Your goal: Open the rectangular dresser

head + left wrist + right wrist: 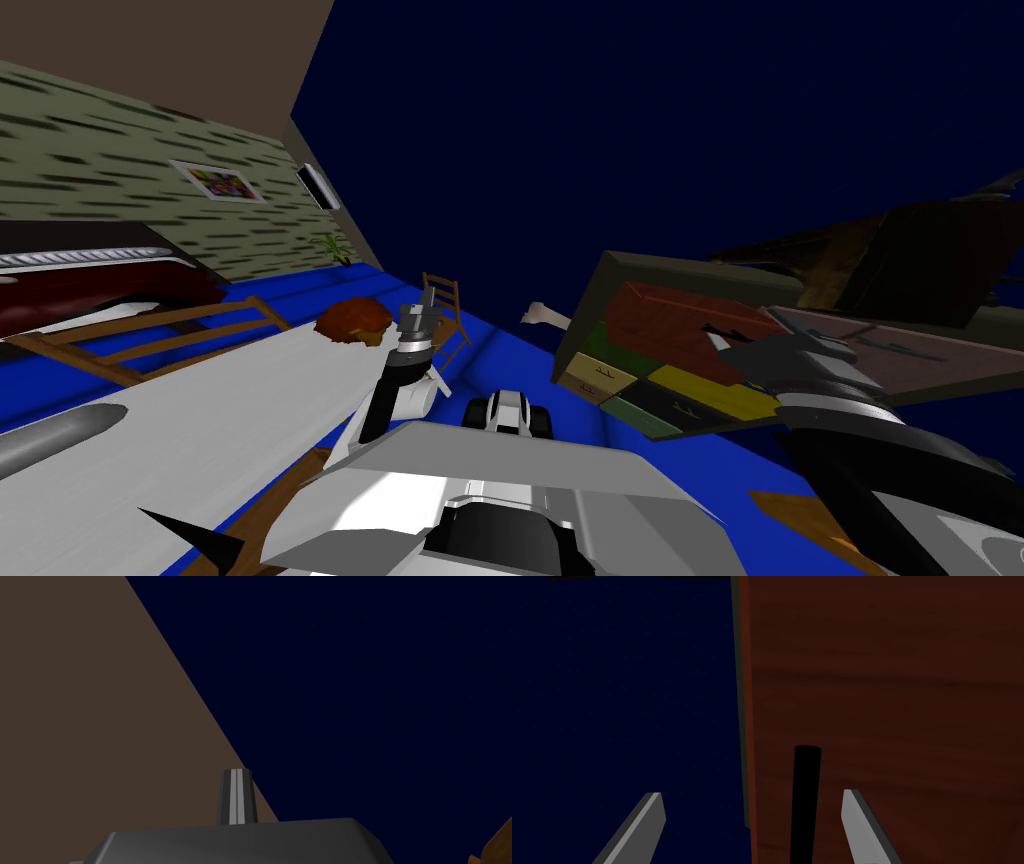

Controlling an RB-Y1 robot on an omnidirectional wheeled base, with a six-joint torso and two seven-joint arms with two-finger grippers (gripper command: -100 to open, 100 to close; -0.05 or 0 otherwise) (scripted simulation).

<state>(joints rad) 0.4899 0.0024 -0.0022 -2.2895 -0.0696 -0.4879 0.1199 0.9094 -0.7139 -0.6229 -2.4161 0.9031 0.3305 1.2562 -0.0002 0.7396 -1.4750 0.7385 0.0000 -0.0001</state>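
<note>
The dresser [640, 385] stands low on the blue floor to my right, with tan, yellow, green and dark drawer fronts. Its red-brown front [672, 318] is the largest and seems to stand out from the rest. My right gripper [718, 336] reaches to that front. In the right wrist view the right gripper [752, 794] is open, and a black bar handle [806, 801] on the red-brown panel [887, 701] rises between the fingers without touching them. My left gripper [420, 312] is raised at the centre, away from the dresser, with its fingers [236, 796] shut on nothing.
A long white surface [180, 420] runs along my left, with a wooden frame [150, 335] beside it. A wooden chair [446, 300] and a round brown object [352, 320] stand ahead. Dark furniture [900, 265] sits behind the dresser on the right.
</note>
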